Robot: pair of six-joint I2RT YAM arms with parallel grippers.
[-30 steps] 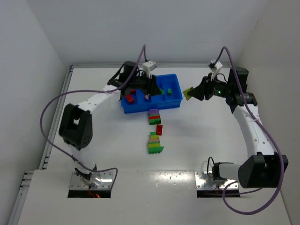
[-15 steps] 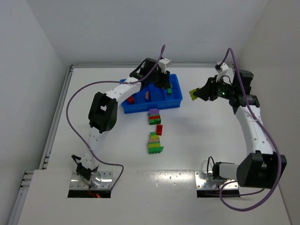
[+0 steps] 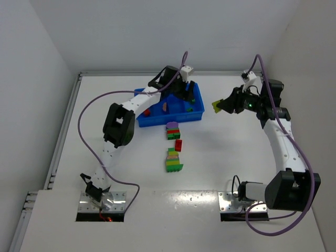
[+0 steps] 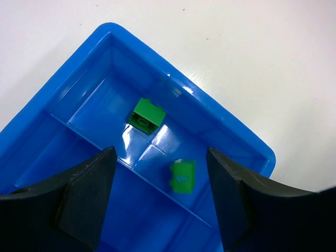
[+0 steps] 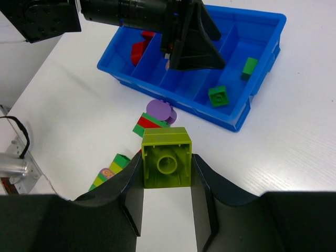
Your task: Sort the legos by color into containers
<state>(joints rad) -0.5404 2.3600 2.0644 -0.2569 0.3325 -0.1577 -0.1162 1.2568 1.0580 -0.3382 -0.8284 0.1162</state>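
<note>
The blue tray (image 3: 157,121) of containers lies at the table's far middle. My left gripper (image 3: 186,96) hangs open over its right end compartment (image 4: 226,126), where two green legos (image 4: 148,114) (image 4: 182,176) lie; nothing sits between its fingers (image 4: 84,194). My right gripper (image 3: 219,105) is held in the air to the right of the tray, shut on a yellow-green lego (image 5: 166,142). A red lego (image 3: 146,112) and a pink one (image 3: 165,106) lie in other compartments. More legos remain on the table: a purple-topped stack (image 3: 172,130), a red brick (image 3: 178,145) and a mixed stack (image 3: 173,160).
White walls close in the table at the back and both sides. The left arm's links (image 3: 118,123) arch over the table's left half, with a purple cable (image 3: 84,113) looping beside them. The right arm (image 3: 283,147) rises along the right side.
My left arm swung right from the tray's middle to its right end compartment and opened, and a second green lego now lies there. The right gripper sank slightly, still holding its brick.
</note>
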